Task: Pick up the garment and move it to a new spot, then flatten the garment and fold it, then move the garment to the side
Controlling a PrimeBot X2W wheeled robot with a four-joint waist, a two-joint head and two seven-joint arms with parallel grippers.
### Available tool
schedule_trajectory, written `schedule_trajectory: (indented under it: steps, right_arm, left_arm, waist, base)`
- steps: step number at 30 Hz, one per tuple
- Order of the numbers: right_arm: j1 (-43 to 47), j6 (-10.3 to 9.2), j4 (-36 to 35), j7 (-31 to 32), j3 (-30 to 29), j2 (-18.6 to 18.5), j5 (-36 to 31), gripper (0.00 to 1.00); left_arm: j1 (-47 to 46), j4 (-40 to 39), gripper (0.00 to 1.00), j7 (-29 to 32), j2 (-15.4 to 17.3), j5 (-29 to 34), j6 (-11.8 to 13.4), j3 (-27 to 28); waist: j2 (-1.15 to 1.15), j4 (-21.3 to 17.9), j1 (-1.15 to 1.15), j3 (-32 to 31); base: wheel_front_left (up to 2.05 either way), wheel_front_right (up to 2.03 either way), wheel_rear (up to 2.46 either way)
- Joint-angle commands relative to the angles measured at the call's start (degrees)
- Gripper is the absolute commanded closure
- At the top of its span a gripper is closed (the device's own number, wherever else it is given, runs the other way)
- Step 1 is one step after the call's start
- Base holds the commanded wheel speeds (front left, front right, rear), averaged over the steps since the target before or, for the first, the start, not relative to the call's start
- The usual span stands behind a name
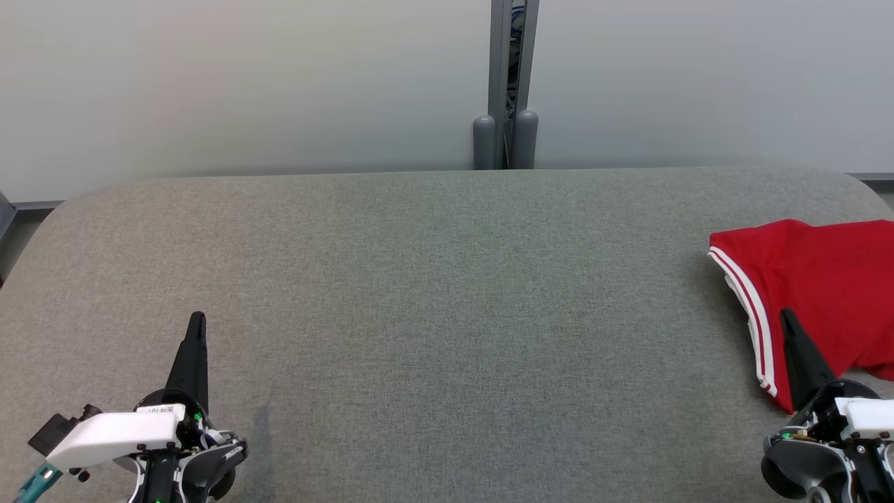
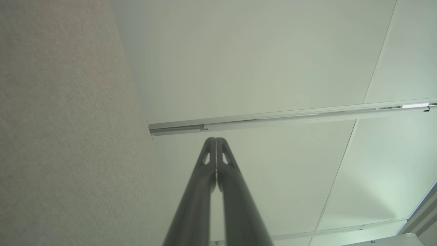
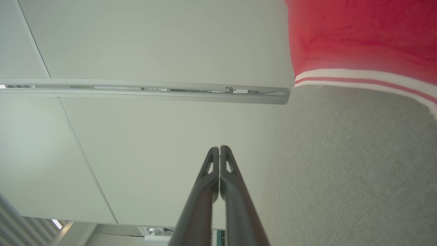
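Garment [image 1: 824,293]: red, white stripes along one edge, lying at far right of grey worktop [image 1: 433,314], partly cut off by head view's edge. Left end effector [image 1: 198,320]: closed tight, empty, well apart from garment. Right end effector [image 1: 787,316]: likewise closed, empty, beside striped edge.

You see a bright red shirt [image 1: 824,293] just beyond and to the right of your right pincer [image 1: 788,316]. Its edge is trimmed with two white stripes [image 1: 751,314] split by a thin red line. That pincer and the left pincer [image 1: 198,318] have near-black fingers [image 1: 192,363] and white covers [image 1: 112,429] at their bases. A teal cable [image 1: 31,482] shows left of the left one. The table [image 1: 433,314] under both is flecked grey-green cloth. Ahead of them, the wall [image 1: 244,84] is plain pale grey-white, with a darker grey post [image 1: 504,84].
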Motion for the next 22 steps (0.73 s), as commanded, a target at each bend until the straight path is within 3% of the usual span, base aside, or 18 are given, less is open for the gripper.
schedule_trajectory:
  steps: [1,22]
  right_arm:
    - [-0.2,0.02,0.0,0.2,-0.2,-0.5,0.4,1.0]
    - [-0.2,0.02,0.0,0.2,-0.2,-0.5,0.4,1.0]
  left_arm:
    - [-0.9,0.0,1.0,0.1,0.1,0.0,-0.3,0.3]
    - [-0.9,0.0,1.0,0.1,0.1,0.0,-0.3,0.3]
  waist:
    - [0.0,0.0,0.0,0.0]
    - [0.0,0.0,0.0,0.0]
  base:
    - [0.0,0.0,0.0]
    - [0.0,0.0,0.0]
